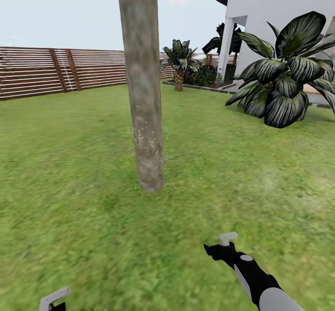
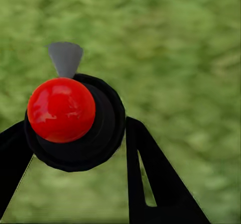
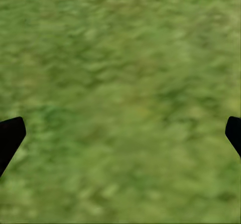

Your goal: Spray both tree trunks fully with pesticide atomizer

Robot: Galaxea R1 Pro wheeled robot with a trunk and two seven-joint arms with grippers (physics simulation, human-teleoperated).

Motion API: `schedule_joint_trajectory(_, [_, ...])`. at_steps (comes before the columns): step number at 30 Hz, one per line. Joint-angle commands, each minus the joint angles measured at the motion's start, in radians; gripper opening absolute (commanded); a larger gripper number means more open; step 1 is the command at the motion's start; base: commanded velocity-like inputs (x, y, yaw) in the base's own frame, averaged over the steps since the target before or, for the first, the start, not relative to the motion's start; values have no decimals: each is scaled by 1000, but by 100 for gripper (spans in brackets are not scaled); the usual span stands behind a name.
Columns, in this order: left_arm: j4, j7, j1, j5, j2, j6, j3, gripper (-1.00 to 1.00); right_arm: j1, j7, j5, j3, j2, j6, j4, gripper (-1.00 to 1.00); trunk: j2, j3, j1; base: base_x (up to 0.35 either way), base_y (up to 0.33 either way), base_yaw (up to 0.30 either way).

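Note:
One tree trunk (image 1: pixel 142 92), grey-brown and blotchy, rises from the grass straight ahead, with tiny white specks low on its bark. In the left wrist view the pesticide atomizer (image 2: pixel 75 118) is seen end-on: a black round body, a red cap and a grey trigger. My left gripper (image 2: pixel 75 151) is shut on it, one black finger on each side. A light grey part of this gripper pokes up at the bottom left of the head view. My right gripper (image 1: pixel 218 248) hangs over the grass at the lower right, and its fingertips (image 3: pixel 10 133) stand wide apart, open and empty.
A brown slatted fence (image 1: pixel 60 71) closes the lawn at the far left. A short palm (image 1: pixel 179 69) stands at the back, a broad-leaved bush (image 1: pixel 284 78) at the right, and a white house (image 1: pixel 279 4) behind it. Grass surrounds the trunk.

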Motion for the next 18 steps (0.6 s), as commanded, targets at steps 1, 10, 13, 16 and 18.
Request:
schedule_joint_trajectory(1, [2, 3, -1, 8, 1, -4, -4, -100, 0, 8, 10, -8, 1, -1, -1, 100, 7, 3, -4, 0, 0, 273])
schedule_joint_trajectory(10, [3, 3, 0, 7, 2, -4, 22, -100, 0, 9, 10, -8, 1, -1, -2, 100, 70, 39, -39, 0, 0, 244])
schedule_joint_trajectory(13, [3, 3, 0, 7, 1, -4, 28, -100, 0, 9, 10, -8, 1, -1, -2, 100, 91, 52, -50, 0, 0, 200])
schedule_joint_trajectory(16, [3, 3, 0, 7, 1, -4, 28, -100, 0, 9, 10, -8, 1, -1, -2, 100, 112, 65, -62, 0, 0, 202])
schedule_joint_trajectory(18, [3, 3, 1, 7, 1, -4, 29, -100, 0, 8, 10, -8, 1, -1, -1, 100, 126, 74, -69, 0, 0, 218])
